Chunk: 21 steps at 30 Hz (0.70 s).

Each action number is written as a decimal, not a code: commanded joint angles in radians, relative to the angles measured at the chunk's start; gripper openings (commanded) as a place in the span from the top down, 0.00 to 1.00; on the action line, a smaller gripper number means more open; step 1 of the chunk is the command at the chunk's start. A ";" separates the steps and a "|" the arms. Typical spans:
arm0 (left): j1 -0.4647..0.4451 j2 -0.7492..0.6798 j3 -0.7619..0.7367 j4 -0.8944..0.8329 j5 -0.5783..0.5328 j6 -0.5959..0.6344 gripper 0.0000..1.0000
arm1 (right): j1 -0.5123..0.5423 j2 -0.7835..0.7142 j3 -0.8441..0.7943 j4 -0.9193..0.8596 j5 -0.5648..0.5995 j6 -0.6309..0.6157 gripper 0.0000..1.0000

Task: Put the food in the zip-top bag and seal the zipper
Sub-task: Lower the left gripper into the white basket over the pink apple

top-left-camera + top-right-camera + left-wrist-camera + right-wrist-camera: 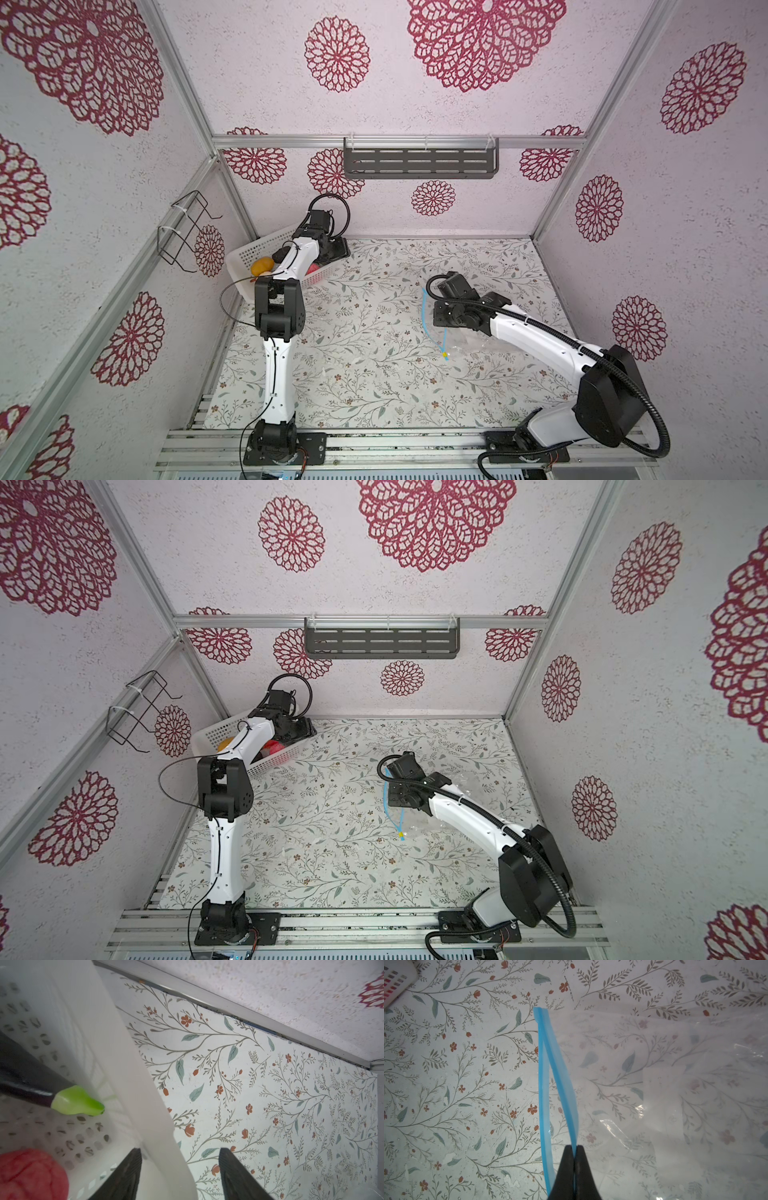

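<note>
The zip-top bag (654, 1084) lies clear and crinkled on the flowered table, right of centre in both top views (478, 345). My right gripper (574, 1147) is shut on the upper lip of its light blue zipper (562, 1088), holding the mouth parted. The yellow slider (444, 355) sits at the zipper's near end. The food is in the white basket: a green-tipped piece (76, 1101), a pink-red ball (29, 1174) and a yellow-orange potato shape (263, 264). My left gripper (180, 1150) is open, straddling the basket's end wall (133, 1064), one finger inside, one outside.
The white perforated basket (249, 249) stands at the back left against the corner frame. A grey slotted shelf (419, 162) hangs on the back wall and a black wire rack (183, 232) on the left wall. An aluminium rail (249, 1014) edges the table.
</note>
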 commanded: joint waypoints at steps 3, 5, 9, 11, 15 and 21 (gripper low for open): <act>-0.068 -0.077 -0.096 -0.007 0.056 -0.013 0.41 | -0.004 -0.004 0.029 0.015 -0.005 0.008 1.00; -0.087 -0.104 -0.136 0.008 0.056 -0.034 0.42 | -0.004 -0.004 0.027 0.017 -0.005 0.007 1.00; -0.130 -0.160 -0.207 0.041 0.045 -0.065 0.44 | -0.003 -0.004 0.020 0.024 -0.008 0.008 1.00; -0.150 -0.180 -0.223 0.043 0.047 -0.075 0.45 | -0.002 -0.006 0.018 0.025 -0.009 0.008 1.00; -0.195 -0.223 -0.265 0.059 0.045 -0.093 0.47 | -0.002 -0.016 0.007 0.030 -0.006 0.012 1.00; -0.255 -0.278 -0.358 0.108 0.039 -0.123 0.51 | -0.001 -0.031 -0.009 0.038 -0.004 0.019 1.00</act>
